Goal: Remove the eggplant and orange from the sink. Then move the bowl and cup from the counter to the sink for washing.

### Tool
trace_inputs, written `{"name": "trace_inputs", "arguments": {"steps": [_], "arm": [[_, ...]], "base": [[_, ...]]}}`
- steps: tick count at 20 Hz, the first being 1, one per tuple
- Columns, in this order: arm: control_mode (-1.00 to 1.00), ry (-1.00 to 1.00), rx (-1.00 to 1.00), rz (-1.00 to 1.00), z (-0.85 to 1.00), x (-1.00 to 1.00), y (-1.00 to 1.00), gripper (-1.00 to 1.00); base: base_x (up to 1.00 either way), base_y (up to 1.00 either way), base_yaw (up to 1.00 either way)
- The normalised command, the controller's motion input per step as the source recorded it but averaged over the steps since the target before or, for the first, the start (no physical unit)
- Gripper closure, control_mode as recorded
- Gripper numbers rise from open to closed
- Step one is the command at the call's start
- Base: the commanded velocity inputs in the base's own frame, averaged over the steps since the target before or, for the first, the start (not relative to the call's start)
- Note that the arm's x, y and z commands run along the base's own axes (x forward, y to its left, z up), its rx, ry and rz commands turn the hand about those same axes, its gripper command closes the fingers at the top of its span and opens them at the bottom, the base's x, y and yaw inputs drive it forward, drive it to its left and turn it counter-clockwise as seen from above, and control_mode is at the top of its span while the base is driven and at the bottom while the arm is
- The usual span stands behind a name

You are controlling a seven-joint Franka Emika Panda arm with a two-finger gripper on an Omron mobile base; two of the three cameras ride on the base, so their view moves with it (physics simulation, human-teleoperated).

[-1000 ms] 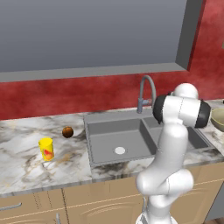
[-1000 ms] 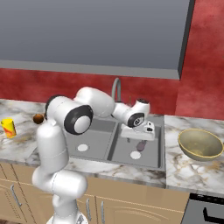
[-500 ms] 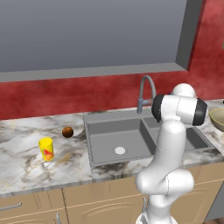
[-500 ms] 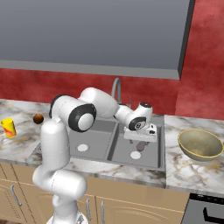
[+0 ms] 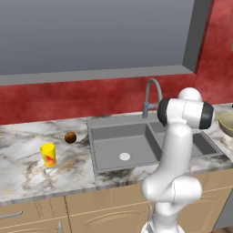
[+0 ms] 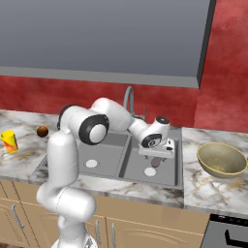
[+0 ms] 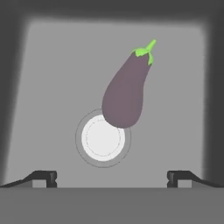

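A purple eggplant (image 7: 124,92) with a green stem lies on the floor of the sink's right basin, its fat end over the white drain (image 7: 103,138). My gripper (image 7: 111,177) hangs open straight above it, apart from it; it also hovers low over that basin (image 6: 156,156). The grey two-basin sink (image 5: 109,148) has nothing in its left basin. On the counter left of the sink rest the dull orange (image 5: 70,137) and the yellow cup (image 5: 48,154). The tan bowl (image 6: 222,159) stands on the counter to the right of the sink.
A curved grey tap (image 5: 152,95) rises behind the sink, close to my arm. A red backsplash wall runs along the back of the marble counter (image 5: 27,173). A dark stove corner (image 6: 227,235) shows at the far right.
My hand has sunk slightly over the right basin and the elbow has drifted a little right. The jaws stay wide, and the cup, orange and bowl are where they were.
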Motion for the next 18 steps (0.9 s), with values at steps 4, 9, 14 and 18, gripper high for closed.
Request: {"name": "trace_inputs", "arguments": {"steps": [4, 9, 14, 18], "arm": [[-1.0, -0.02, 0.0, -0.12, -0.09, 0.19, 0.0, -1.0], [-1.0, 0.0, 0.0, -0.15, -0.1, 0.2, 0.0, -1.0], [-1.0, 0.0, 0.0, -0.15, -0.09, 0.25, 0.0, -1.0], [-1.0, 0.0, 0.0, -0.11, -0.1, 0.22, -0.02, -1.0]], "base": [[0.0, 0.0, 0.0], [0.0, 0.0, 0.0], [0.0, 0.0, 0.0], [0.0, 0.0, 0.0]]}}
